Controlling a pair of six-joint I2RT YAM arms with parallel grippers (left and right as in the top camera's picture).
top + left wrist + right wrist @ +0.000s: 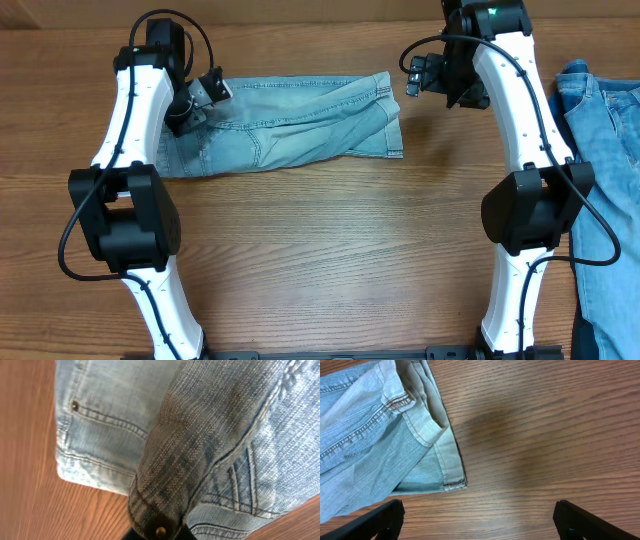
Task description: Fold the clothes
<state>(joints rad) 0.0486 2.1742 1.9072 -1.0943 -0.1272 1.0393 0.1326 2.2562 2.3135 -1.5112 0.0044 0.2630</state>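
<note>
The clothes, pale light-blue denim shorts (300, 125), lie folded lengthwise across the far part of the table, waistband to the left and hems to the right. My left gripper (195, 110) is shut on the waistband end. In the left wrist view a bunched fold of the shorts (210, 435) with a brass rivet fills the frame, pinched at the left gripper (157, 535). My right gripper (432, 80) hovers open just right of the hem end. In the right wrist view its fingers (380, 520) stand wide apart over bare wood, with the hems of the shorts (375, 435) at upper left.
Deeper-blue denim garments (605, 150) lie along the right edge of the wooden table (330, 250). Both arm bases stand at the near edge.
</note>
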